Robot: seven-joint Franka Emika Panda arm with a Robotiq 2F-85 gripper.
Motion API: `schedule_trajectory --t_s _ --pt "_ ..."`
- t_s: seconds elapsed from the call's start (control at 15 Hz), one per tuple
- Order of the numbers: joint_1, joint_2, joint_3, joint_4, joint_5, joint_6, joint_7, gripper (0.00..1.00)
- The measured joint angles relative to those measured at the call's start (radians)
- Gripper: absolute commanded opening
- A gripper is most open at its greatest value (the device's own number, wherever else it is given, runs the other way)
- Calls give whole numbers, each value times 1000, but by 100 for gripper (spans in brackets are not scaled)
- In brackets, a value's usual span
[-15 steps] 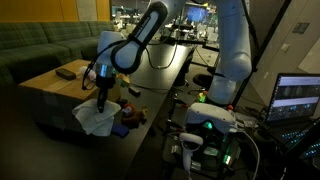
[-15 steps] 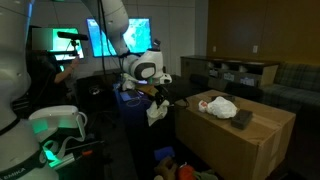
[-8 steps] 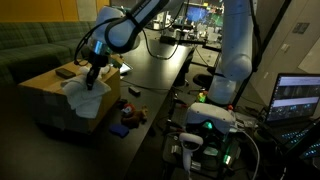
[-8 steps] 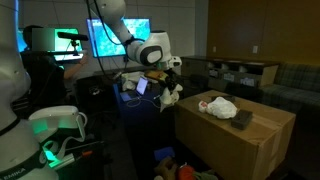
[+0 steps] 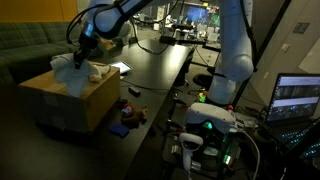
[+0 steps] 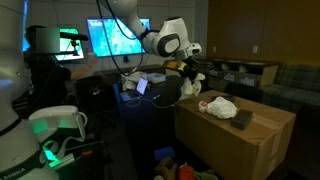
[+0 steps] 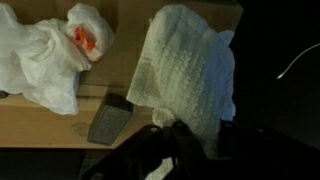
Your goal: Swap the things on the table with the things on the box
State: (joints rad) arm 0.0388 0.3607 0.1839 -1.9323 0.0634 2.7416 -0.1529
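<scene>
Hanging from the end effector (image 6: 190, 72), the white towel (image 6: 189, 87) is a soft, limp cloth. The wrist view shows its waffle weave (image 7: 185, 70) and a fold running down its length. The end effector is clenched on the towel's upper part, so the rest drapes freely below.

In both exterior views the towel sits over the cardboard box (image 5: 75, 105), at the side nearest the black desk (image 5: 160, 65). Whether its lower hem touches the cardboard cannot be told.

A crumpled white bundle (image 7: 45, 50) with something orange showing inside it lies on the box top. A flat dark grey slab (image 7: 110, 118) lies just beside it. Both are apart from the towel, with a strip of bare cardboard (image 7: 112, 65) between them.

In the wrist view the towel's far side lies close to the box edge, and beyond that edge everything is dark. In an exterior view the bundle (image 6: 220, 107) and the slab (image 6: 242, 118) sit around the middle of the box top. The corner past them (image 6: 275, 122) is bare, but the desk's long surface beside the box is not.
</scene>
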Motion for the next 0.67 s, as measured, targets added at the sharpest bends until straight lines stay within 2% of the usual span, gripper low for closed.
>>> schedule_trajectory --t_s 0.27,0.33,0.4,0.47,0.67 --pt "25 103 -61 121 -33 -8 54 18" --pt "30 129 -73 147 -40 -10 67 48" --pt "35 153 -85 172 -46 -12 79 50" --pt "39 176 -97 195 -51 -16 90 55" --pt "51 224 -132 254 -67 -39 120 79"
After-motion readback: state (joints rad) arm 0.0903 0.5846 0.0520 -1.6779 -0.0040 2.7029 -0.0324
